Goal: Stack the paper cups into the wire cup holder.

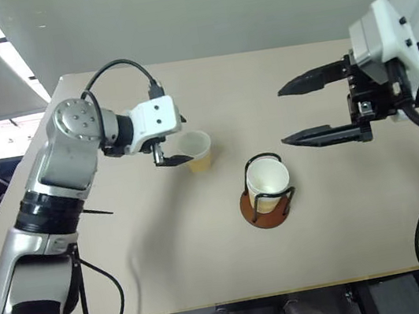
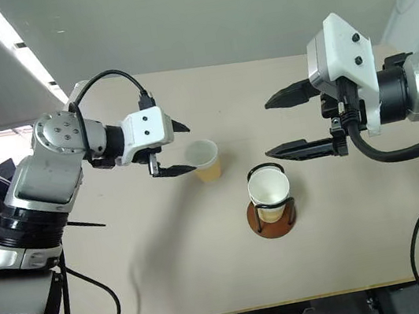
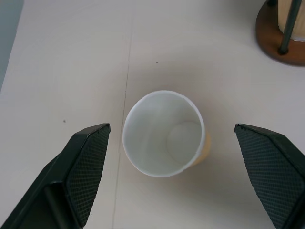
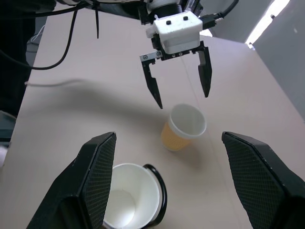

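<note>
Head views: table point(image 1: 345, 207). Cup holder point(image 1: 265, 209) near centre, wires upright, holding a paper cup point(image 1: 267, 177), mouth up; how many cups are nested inside cannot be told. Loose cup point(image 2: 204, 160) to its left and farther, upright, mouth up. Left gripper point(image 2: 173, 148), fingers apart, just left of it, not touching. Right gripper point(image 1: 304, 110) raised at right, fingers apart, empty.

Left wrist view: loose cup between spread fingers point(image 3: 86, 162); holder base cut off at the edge.

Right wrist view: holder's cup partly cut off.
</note>
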Available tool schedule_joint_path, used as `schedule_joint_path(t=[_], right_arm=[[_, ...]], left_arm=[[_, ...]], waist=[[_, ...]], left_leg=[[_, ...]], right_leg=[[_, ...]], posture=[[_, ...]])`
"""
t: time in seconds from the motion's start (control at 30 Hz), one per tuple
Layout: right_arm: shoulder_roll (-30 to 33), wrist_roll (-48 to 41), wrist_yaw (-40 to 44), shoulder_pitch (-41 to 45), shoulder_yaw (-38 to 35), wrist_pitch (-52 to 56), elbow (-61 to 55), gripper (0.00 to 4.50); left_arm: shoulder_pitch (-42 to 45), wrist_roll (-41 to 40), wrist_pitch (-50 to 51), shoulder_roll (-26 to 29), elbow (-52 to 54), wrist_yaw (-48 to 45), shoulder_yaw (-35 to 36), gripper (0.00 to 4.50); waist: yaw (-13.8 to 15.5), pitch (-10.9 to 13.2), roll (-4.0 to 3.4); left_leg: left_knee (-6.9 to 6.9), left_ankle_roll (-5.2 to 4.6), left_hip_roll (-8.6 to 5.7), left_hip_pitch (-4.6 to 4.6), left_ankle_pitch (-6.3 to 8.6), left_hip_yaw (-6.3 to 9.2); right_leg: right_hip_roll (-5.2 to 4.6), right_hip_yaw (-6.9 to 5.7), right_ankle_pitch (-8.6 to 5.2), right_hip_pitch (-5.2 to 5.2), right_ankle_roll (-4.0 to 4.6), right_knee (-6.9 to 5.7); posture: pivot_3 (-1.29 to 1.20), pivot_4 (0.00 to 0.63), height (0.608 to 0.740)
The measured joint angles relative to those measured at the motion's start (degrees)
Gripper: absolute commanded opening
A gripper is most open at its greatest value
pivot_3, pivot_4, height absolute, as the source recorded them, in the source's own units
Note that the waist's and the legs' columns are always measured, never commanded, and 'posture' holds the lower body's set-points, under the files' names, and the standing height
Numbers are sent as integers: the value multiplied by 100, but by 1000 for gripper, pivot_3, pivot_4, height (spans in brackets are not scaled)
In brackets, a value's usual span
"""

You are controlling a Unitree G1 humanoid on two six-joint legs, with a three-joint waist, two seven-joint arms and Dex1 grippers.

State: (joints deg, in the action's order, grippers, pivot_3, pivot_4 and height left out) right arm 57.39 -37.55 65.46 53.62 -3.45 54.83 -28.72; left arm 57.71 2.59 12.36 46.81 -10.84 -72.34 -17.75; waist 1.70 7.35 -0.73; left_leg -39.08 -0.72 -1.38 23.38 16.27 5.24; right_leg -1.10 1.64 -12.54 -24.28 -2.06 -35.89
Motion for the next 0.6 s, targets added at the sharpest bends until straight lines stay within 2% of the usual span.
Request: schedule_joint_path(t=[0.2, 0.6], right_arm=[[147, -118, -11, 3, 6, 32, 45, 3600], [263, -166, -17, -35, 25, -71, 44, 3600]], left_arm=[[0, 536, -512, -63, -305, -1, -330, 4500], [238, 1034, -1021, -661, -1106, 144, -445, 4500]], waist=[[10, 0, 0], [21, 0, 0]], left_leg=[[-2, 0, 0, 4, 0, 1], [-5, 0, 0, 21, 0, 1]], right_leg=[[0, 0, 0, -3, 0, -1], [0, -1, 1, -20, -2, -7]], posture=[[0, 150, 740], [0, 150, 740]])
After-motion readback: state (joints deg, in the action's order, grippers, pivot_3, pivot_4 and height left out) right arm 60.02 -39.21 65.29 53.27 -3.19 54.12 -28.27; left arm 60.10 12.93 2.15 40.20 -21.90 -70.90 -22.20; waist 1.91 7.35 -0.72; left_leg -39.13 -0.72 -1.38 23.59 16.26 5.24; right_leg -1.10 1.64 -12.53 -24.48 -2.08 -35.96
